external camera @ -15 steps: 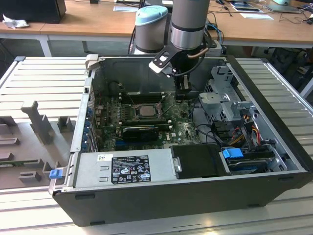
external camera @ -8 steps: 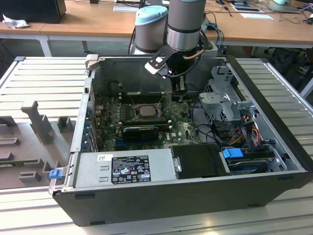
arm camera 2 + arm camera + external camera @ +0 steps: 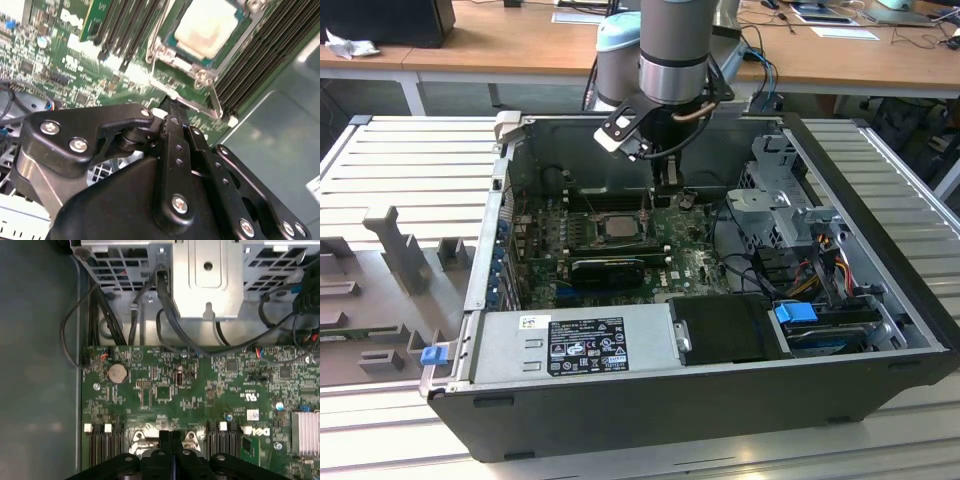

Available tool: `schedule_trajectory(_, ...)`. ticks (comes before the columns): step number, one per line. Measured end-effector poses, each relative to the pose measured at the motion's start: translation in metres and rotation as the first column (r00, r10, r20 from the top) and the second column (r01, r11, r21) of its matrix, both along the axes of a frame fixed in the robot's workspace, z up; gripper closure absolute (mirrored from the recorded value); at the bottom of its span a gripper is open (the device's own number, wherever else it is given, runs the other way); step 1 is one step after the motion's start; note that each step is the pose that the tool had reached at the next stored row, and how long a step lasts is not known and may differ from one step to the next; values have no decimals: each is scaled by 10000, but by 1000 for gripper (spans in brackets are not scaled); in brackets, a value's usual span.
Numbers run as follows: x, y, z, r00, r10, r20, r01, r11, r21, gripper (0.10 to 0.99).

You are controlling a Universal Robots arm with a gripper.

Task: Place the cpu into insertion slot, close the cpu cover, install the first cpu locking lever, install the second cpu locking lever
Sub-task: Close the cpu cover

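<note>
You had the arm inside the open computer case (image 3: 720, 400), above the green motherboard (image 3: 165, 390). The cpu cover (image 3: 176, 61) lay flat around the cpu (image 3: 205, 27), which sat in the insertion slot (image 3: 172, 36). The gripper (image 3: 172, 114) hung just beside them, fingers pinched together.

In the exterior view a ribbed metal work surface (image 3: 410, 160) spreads from nine o'clock round to three. Behind it, at twelve o'clock, stands a long wooden desk (image 3: 520, 55) (pale legs beneath) bearing a black box (image 3: 390, 20) and crumpled paper (image 3: 348, 45) toward eleven, and white sheets (image 3: 845, 32) toward one. Light falls evenly.
</note>
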State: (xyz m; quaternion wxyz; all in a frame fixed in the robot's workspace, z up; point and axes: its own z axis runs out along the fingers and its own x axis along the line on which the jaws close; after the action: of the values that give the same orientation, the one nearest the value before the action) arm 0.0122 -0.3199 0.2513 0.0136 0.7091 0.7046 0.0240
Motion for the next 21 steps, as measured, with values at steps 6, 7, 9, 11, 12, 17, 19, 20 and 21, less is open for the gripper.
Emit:
schedule_trajectory(6,-126,1,-20,10000,-1,1,1,10000,3,980)
schedule_trajectory(7,-127,0,-37,10000,0,-1,0,10000,1,980)
schedule_trajectory(9,-128,0,-87,10000,27,-4,-27,10000,1,980)
schedule_trajectory(11,-151,0,-136,9999,142,-14,-142,9999,8,980)
schedule_trajectory(12,-167,0,-140,9999,146,-22,-146,9999,7,980)
schedule_trajectory(17,-347,1,-147,9998,172,-31,-172,9999,8,980)
schedule_trajectory(19,-368,2,-147,9993,379,-31,-379,9993,8,980)
schedule_trajectory(20,-368,4,-147,9984,572,-32,-572,9984,7,980)
schedule_trajectory(21,-385,6,-148,9978,669,-31,-669,9978,7,980)
